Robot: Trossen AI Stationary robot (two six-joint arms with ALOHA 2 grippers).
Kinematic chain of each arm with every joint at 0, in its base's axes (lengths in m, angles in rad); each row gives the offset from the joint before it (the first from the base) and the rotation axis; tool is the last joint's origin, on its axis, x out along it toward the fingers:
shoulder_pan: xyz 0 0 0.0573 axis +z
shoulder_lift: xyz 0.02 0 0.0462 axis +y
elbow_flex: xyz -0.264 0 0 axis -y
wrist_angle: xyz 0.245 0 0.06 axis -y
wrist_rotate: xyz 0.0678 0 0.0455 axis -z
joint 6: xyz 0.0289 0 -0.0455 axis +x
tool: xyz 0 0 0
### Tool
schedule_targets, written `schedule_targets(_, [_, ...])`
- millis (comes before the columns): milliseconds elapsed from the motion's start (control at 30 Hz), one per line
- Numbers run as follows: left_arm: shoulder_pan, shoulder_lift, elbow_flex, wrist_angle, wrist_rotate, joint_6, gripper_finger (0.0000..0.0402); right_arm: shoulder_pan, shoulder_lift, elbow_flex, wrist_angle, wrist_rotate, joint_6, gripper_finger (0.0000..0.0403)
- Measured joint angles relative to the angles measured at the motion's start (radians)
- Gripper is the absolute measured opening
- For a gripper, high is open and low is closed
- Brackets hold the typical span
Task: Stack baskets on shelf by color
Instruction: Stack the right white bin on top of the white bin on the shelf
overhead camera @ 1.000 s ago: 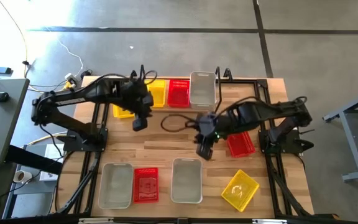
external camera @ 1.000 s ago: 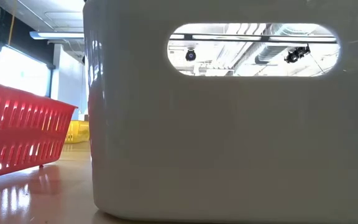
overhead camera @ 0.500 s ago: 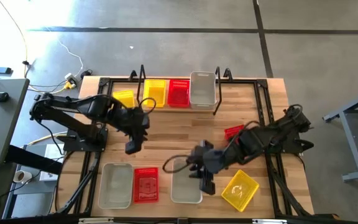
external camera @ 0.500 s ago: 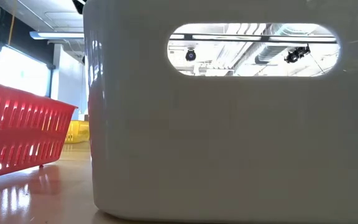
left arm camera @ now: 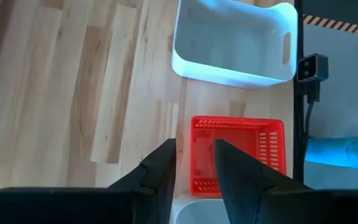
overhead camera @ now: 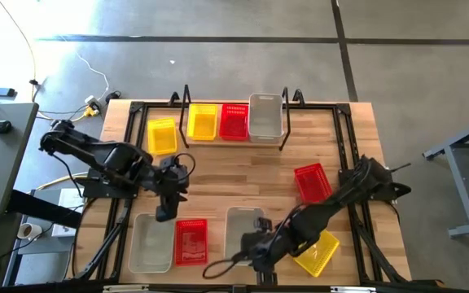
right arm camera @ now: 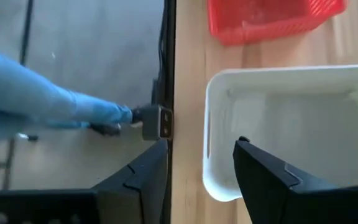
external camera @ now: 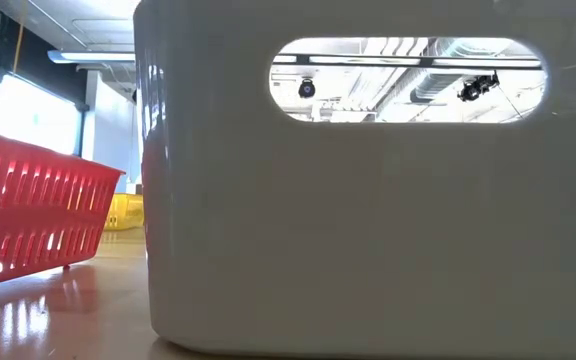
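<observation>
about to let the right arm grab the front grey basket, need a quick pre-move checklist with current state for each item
1. Right gripper over the near rim of the grey basket: ok; the right wrist view shows its fingers astride the rim.
2. Right gripper open: ok; nothing held.
3. Left gripper out of the way: ok; it hangs open by the red basket.
4. Grey slot on the shelf: ok; one grey basket already sits there.
5. Yellow basket close beside the right arm: cannot tell if touching.
6. Basket empty: ok.
</observation>
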Motion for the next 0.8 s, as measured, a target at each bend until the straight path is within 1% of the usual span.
schedule_targets(233, [-0.046,0.0,0.0,0.0,-0.052,-0.022,0.0099,0.026,0.101,0.0,0.01,0.002,-0.042,0.0167])
schedule_targets(800, [-0.055,0.0,0.0,-0.002,-0.054,-0.026,0.0099,0.033,0.248,0.0,0.025,0.002,-0.025,0.0167])
